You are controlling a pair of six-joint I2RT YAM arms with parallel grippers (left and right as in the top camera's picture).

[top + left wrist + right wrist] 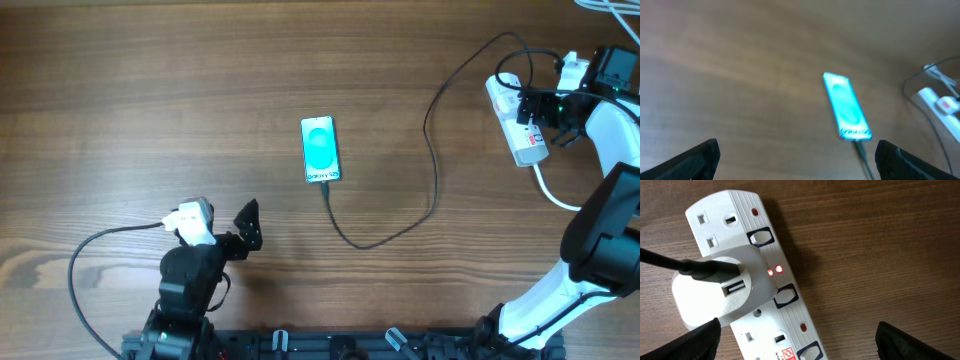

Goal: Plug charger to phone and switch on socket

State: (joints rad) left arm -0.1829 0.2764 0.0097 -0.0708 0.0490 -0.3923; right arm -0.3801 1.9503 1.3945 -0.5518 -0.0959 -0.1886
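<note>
Only the right wrist view reveals red lamps [774, 271] lit on the socket [790, 310] beside the charger [715, 287], while left gripper [797, 147] and right gripper [798, 326] gape open.

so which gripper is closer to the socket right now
Right. The right gripper hangs directly over the socket on the table's right side. The left gripper sits across the table at the front left, farther off than the phone.
</note>
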